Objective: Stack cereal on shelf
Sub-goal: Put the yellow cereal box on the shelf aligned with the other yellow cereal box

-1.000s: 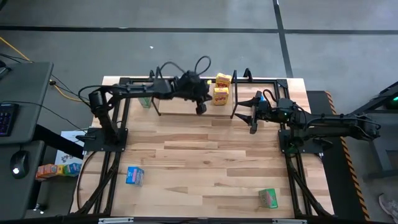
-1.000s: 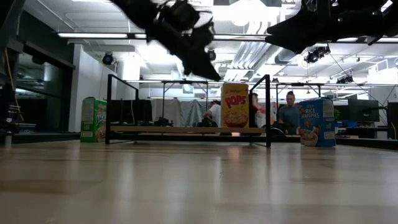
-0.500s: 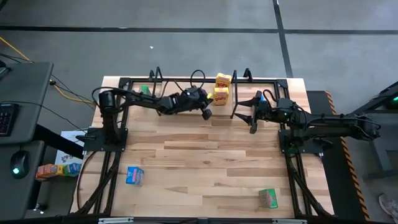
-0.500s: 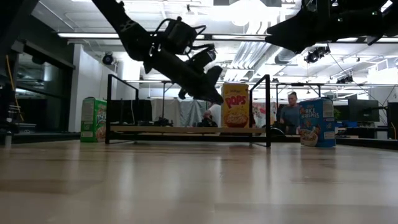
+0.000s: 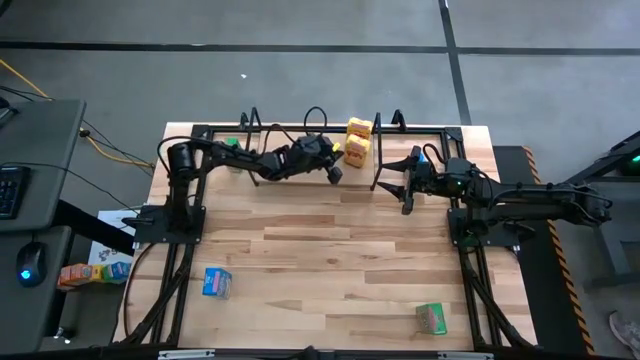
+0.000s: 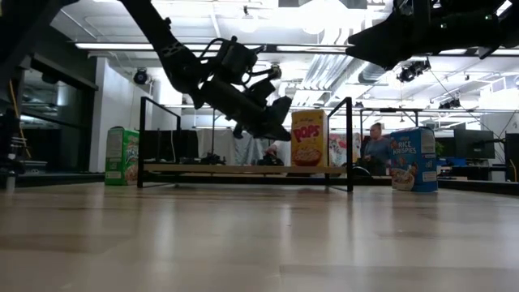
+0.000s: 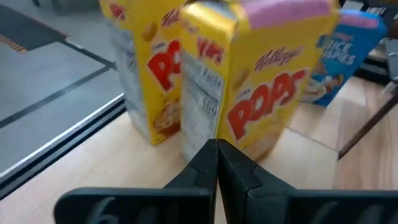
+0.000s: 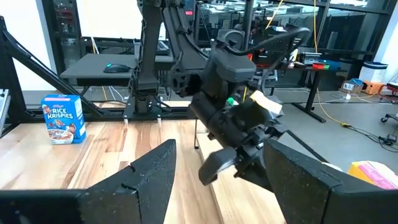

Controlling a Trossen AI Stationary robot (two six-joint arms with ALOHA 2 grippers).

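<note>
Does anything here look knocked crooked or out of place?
Yes, mildly. On the shelf, the nearer yellow Pops box stands turned at an angle to the yellow box behind it. The left gripper, fingers shut, sits right at its corner. Other boxes stand upright, nothing spilled.

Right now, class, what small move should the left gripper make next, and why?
Probably ease the shut left gripper forward to nudge the nearer yellow box square: it stands corner-on, askew beside the other yellow box. The right gripper waits open.
</note>
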